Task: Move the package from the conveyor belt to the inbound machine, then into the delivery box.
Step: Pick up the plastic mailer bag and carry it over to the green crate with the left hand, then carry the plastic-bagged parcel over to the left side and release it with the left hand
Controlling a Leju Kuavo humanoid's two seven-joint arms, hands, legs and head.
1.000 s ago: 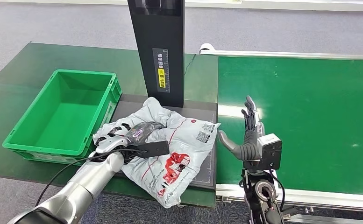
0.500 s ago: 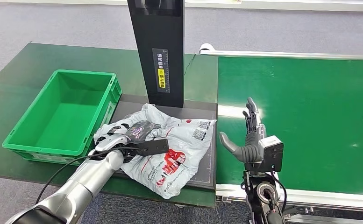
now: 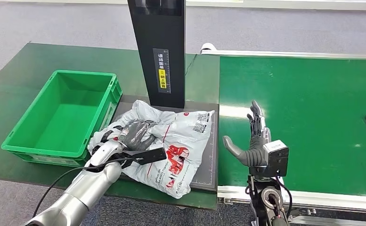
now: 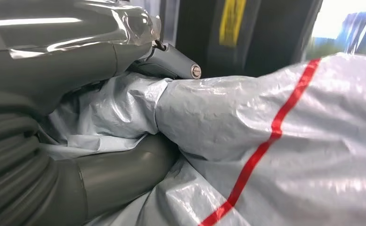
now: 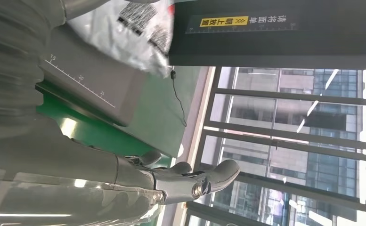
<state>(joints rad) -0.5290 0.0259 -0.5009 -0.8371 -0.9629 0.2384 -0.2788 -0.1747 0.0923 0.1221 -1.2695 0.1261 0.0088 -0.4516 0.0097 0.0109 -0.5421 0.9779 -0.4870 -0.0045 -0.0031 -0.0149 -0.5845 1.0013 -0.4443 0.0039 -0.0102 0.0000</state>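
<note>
You are looking at a parcel-sorting test station, likely a logistics lab. A wide green conveyor belt with a silver metal edge rail (image 3: pixel 303 108) runs beside a dark green table (image 3: pixel 25 70). On the table stands a tall black scanner column with a yellow label (image 3: pixel 159 52) over a dark grey ruled scanning plate (image 3: pixel 211 160). A green plastic crate (image 3: pixel 61 113) sits alongside. Grey carpet floor (image 3: pixel 275 33); office-tower windows (image 5: pixel 294 141) appear in the right wrist view.
</note>
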